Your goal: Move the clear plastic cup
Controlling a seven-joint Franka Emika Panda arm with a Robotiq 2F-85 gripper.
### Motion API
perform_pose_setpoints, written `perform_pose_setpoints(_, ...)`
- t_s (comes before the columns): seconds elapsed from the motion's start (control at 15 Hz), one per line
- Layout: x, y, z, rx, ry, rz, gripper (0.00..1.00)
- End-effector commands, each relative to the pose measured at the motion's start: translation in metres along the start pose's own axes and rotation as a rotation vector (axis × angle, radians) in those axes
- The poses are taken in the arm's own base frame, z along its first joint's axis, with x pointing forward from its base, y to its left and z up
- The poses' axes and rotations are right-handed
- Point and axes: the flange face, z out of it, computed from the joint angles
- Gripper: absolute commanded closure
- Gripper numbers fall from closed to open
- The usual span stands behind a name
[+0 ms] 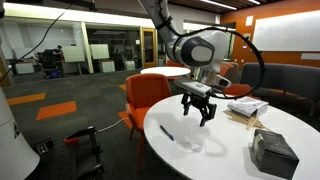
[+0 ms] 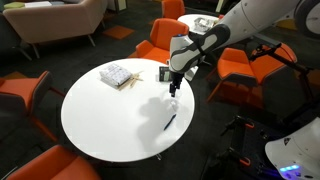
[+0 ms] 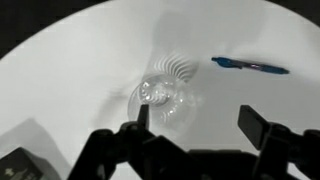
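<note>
The clear plastic cup [image 3: 160, 97] stands on the round white table [image 3: 80, 70] as a faint round outline with whitish glints. In the wrist view it lies just ahead of one finger, off-centre between the jaws. It shows faintly in both exterior views [image 1: 193, 143] [image 2: 171, 104]. My gripper [image 3: 197, 120] is open and empty. It hovers above the cup, pointing down [image 1: 197, 117] [image 2: 173, 92].
A thin blue pen [image 3: 248, 66] lies beside the cup [image 1: 166, 131] [image 2: 170, 122]. A dark box [image 1: 272, 152] [image 2: 164, 73] [image 3: 20, 165] sits near the table edge. A stack of papers [image 1: 245, 108] [image 2: 118, 75] lies farther off. Orange chairs [image 1: 145, 95] ring the table.
</note>
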Motion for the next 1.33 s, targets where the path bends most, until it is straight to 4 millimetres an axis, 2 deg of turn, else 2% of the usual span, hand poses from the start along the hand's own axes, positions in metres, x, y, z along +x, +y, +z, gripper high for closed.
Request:
perform_pose_setpoints(0.0, 0.014, -0.002, 0.015, -0.012, -0.043, 0.0, 0.06)
perform_pose_setpoints(0.2, 0.02, -0.009, 0.033, -0.003, -0.065, -0.022, 0.08)
perform_pose_setpoints(0.27, 0.021, -0.011, 0.039, -0.003, -0.075, -0.029, 0.15)
perform_pose_setpoints(0.33, 0.022, -0.014, 0.043, -0.005, -0.078, -0.036, 0.34)
perform_pose_setpoints(0.53, 0.024, -0.014, 0.052, -0.039, -0.084, -0.056, 0.59)
perform_pose_setpoints(0.8, 0.024, -0.007, 0.053, -0.105, -0.091, -0.08, 0.94)
perform_pose_setpoints(0.87, 0.023, -0.007, 0.053, -0.117, -0.094, -0.086, 1.0)
perform_pose_setpoints(1.27, 0.025, -0.009, 0.051, -0.132, -0.086, -0.113, 1.0)
